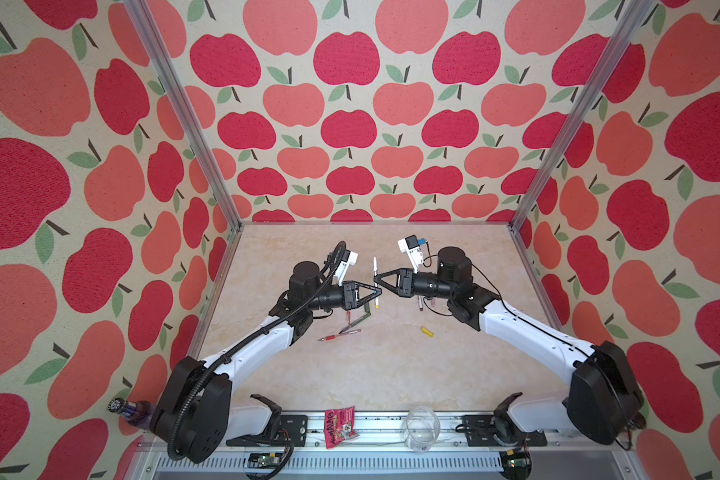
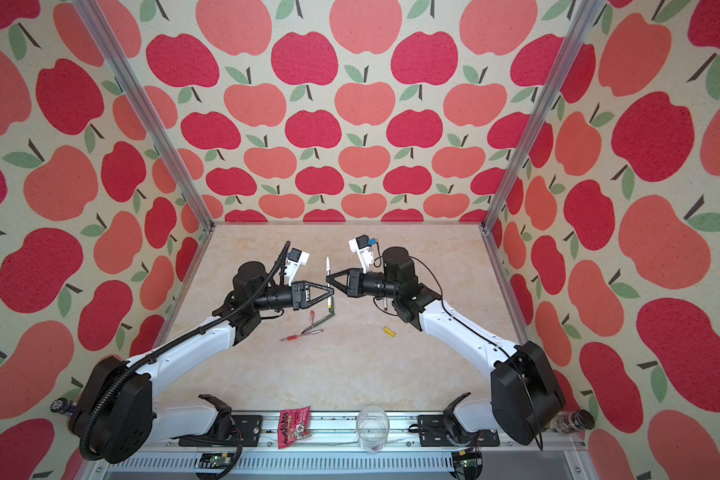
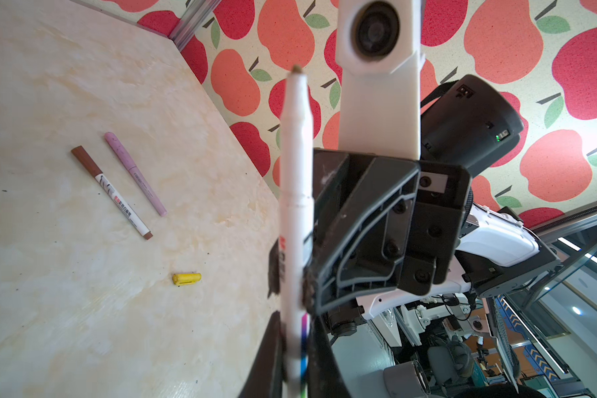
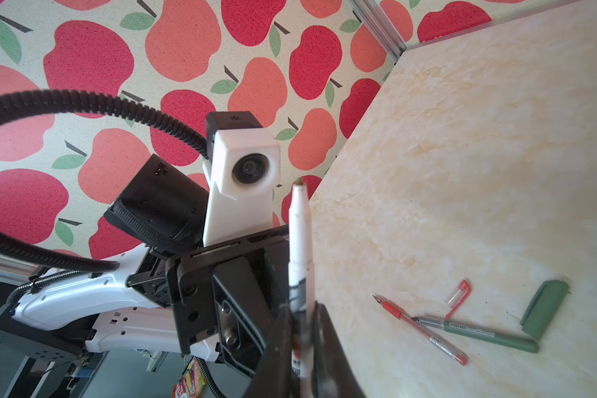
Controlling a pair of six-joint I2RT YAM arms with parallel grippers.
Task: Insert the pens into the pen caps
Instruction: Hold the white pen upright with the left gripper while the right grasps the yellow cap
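Note:
A white-barrelled pen (image 1: 375, 270) with a yellow end hangs above the table's middle, its bare tip pointing toward the back wall. My left gripper (image 1: 377, 294) is shut on its lower part, as the left wrist view (image 3: 295, 320) shows. My right gripper (image 1: 375, 276) sits just above, jaws opening to let go of the barrel (image 4: 302, 310). On the table lie the yellow cap (image 1: 427, 331), a red pen (image 4: 421, 329), a green pen (image 4: 479, 332), a green cap (image 4: 545, 308) and a red cap (image 4: 457, 293). A brown-capped white pen (image 3: 111, 191) and a capped lilac pen (image 3: 135, 174) lie together.
A snack packet (image 1: 339, 426) and a clear cup (image 1: 422, 428) sit on the front rail. A bottle (image 1: 132, 411) stands at the front left corner. Aluminium posts and apple-print walls close in the table (image 1: 391, 374) on three sides.

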